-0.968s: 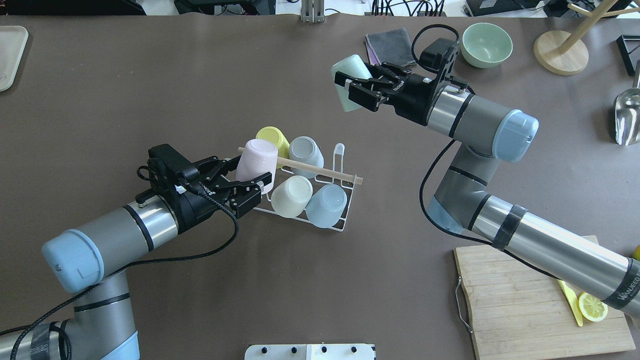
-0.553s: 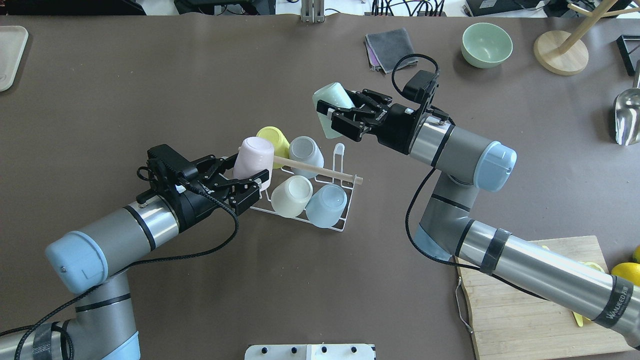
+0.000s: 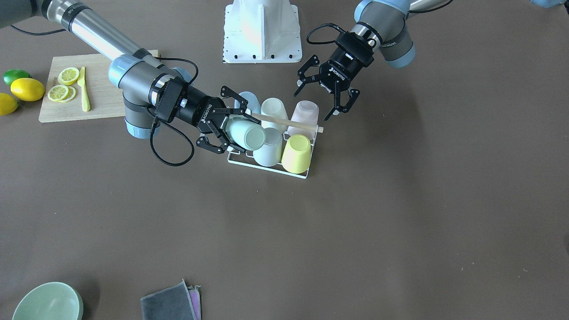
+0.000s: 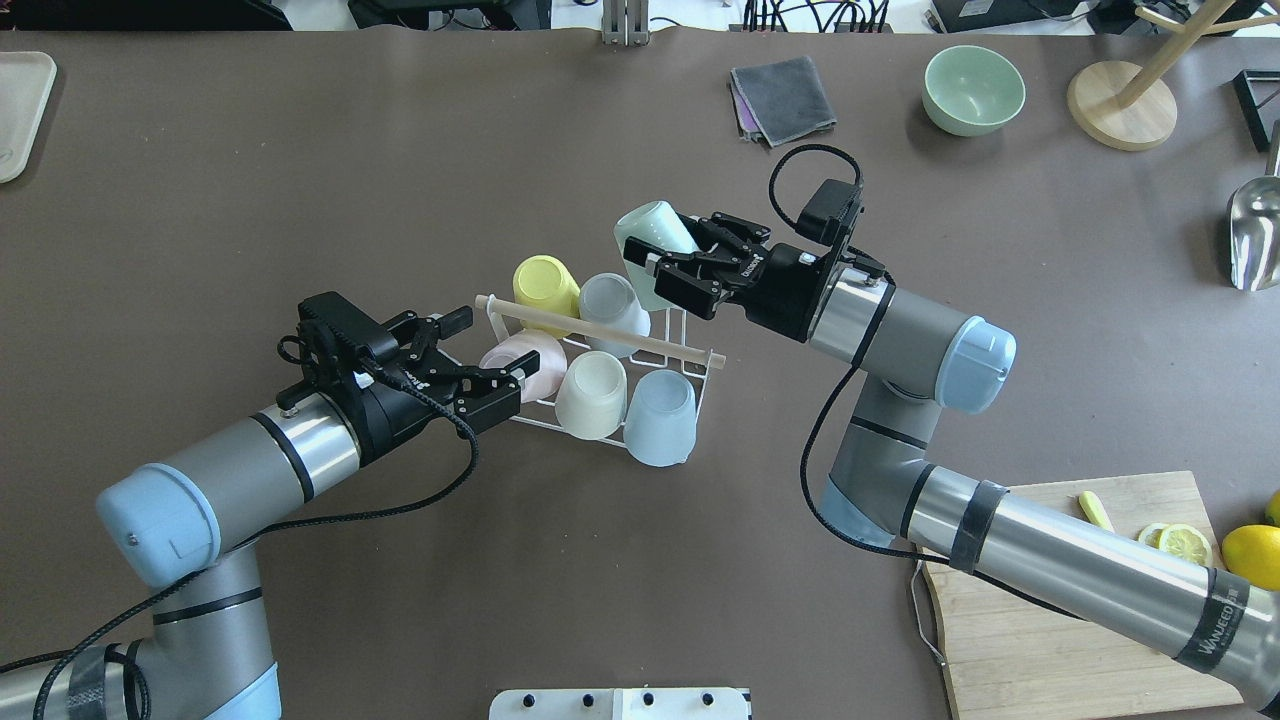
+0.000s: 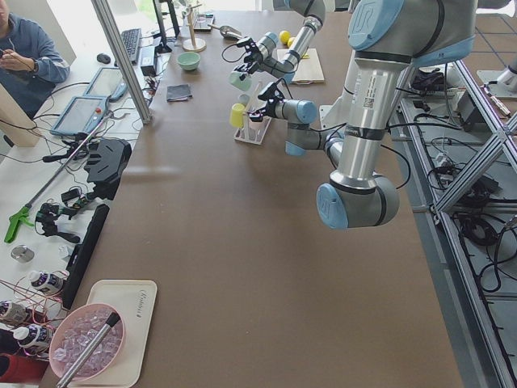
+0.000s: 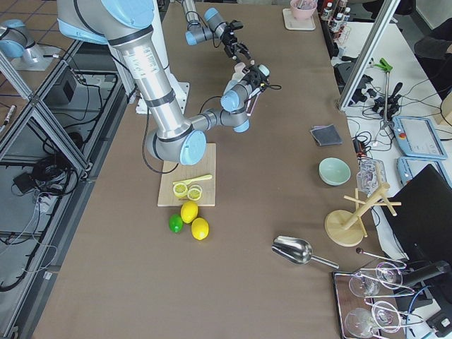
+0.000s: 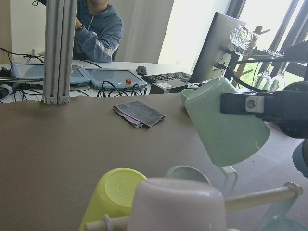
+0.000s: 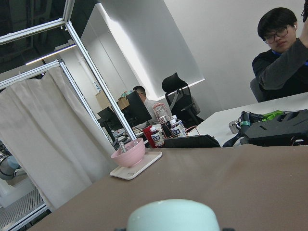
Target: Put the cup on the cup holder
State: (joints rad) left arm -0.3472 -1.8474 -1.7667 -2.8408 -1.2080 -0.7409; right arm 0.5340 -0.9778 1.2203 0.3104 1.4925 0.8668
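Note:
The cup holder (image 4: pixel 560 425) is a white wire rack with a wooden rod (image 4: pixel 600 335) across its top, at mid-table. It carries a yellow cup (image 4: pixel 545 285), a grey cup (image 4: pixel 610 300), a cream cup (image 4: pixel 590 395), a pale blue cup (image 4: pixel 660 415) and a tilted pink cup (image 4: pixel 525 360). My left gripper (image 4: pixel 495 347) is open, with its fingers on either side of the pink cup's near end (image 3: pixel 304 118). My right gripper (image 4: pixel 672 262) is shut on a mint green cup (image 4: pixel 648 240), held tilted just above the rack's far right corner (image 3: pixel 246 134). The mint cup also shows in the right part of the left wrist view (image 7: pixel 226 120).
A grey cloth (image 4: pixel 785 95), a green bowl (image 4: pixel 972 90) and a wooden stand (image 4: pixel 1120 105) lie at the far right. A metal scoop (image 4: pixel 1255 235) is at the right edge. A cutting board (image 4: pixel 1080 610) with lemon slices is near right.
The pink cup has gone down from above the rod onto the rack and my left gripper has let it go. My right gripper brought the mint cup left and nearer, up to the rack.

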